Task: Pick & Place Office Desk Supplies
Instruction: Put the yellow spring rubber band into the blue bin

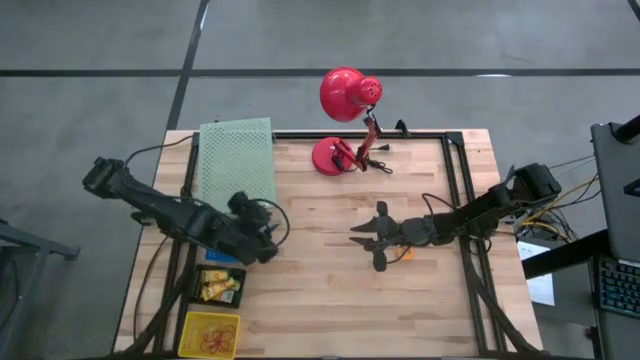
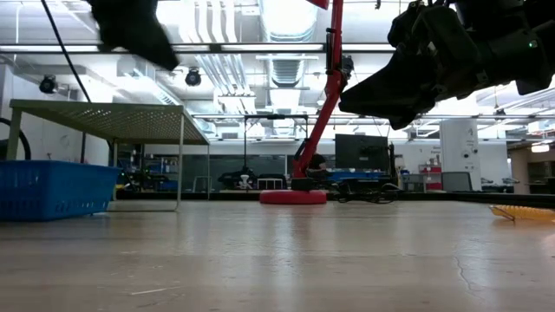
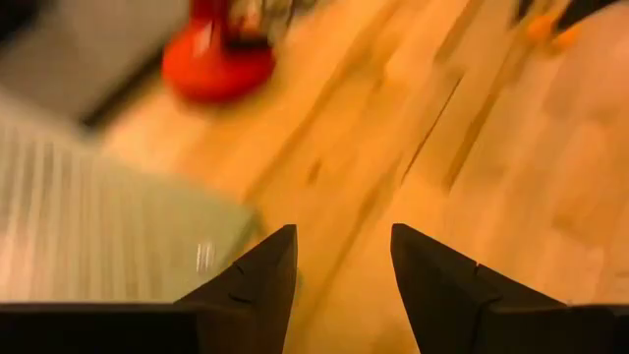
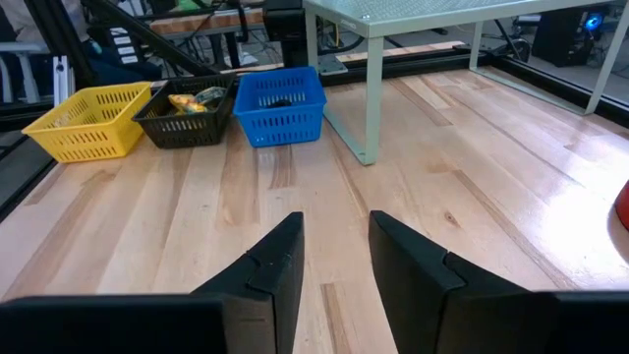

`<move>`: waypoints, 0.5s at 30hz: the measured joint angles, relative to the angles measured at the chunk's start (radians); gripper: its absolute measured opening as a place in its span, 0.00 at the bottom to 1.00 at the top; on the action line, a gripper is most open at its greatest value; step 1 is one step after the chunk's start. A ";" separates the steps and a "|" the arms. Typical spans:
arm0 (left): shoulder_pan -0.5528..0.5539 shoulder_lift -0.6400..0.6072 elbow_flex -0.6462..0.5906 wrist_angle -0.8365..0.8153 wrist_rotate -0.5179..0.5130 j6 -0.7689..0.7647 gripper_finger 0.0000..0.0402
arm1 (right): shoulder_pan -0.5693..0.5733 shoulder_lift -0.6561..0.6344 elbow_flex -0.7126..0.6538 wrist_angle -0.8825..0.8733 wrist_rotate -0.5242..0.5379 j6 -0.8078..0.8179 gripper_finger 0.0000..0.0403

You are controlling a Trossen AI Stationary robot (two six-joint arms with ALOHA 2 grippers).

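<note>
My left gripper (image 1: 270, 240) (image 3: 344, 241) hangs open over the table's left part, above the baskets, with nothing between its fingers. My right gripper (image 1: 358, 240) (image 4: 334, 221) stands open over the middle of the table, pointing toward the left edge, also with nothing between its fingers. Small yellow supplies (image 1: 218, 288) (image 4: 192, 100) lie in a black basket (image 4: 182, 123). Thin reddish pieces (image 1: 212, 338) lie in a yellow basket (image 4: 88, 123). A blue basket (image 4: 283, 103) stands beside them. A small orange piece (image 1: 404, 253) lies on the wood under my right arm.
A green mesh shelf on legs (image 1: 237, 160) (image 4: 432, 12) stands at the far left. A red desk lamp (image 1: 345, 95) stands with its base (image 1: 330, 157) at the far middle. Bare wood (image 1: 320, 290) lies between the arms and toward the near edge.
</note>
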 joint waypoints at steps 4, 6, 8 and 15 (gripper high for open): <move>0.013 -0.010 -0.008 0.235 -0.050 0.294 0.43 | 0.000 0.000 0.000 0.000 0.000 0.000 0.29; 0.038 -0.028 -0.022 0.374 0.005 0.441 0.43 | 0.000 0.000 0.000 0.000 0.000 0.000 0.29; 0.074 -0.056 -0.042 0.488 0.118 0.558 0.43 | 0.000 0.000 0.000 0.000 0.000 0.000 0.30; 0.242 -0.211 -0.207 0.772 0.474 0.742 0.43 | 0.000 0.000 0.000 0.000 0.000 0.000 0.32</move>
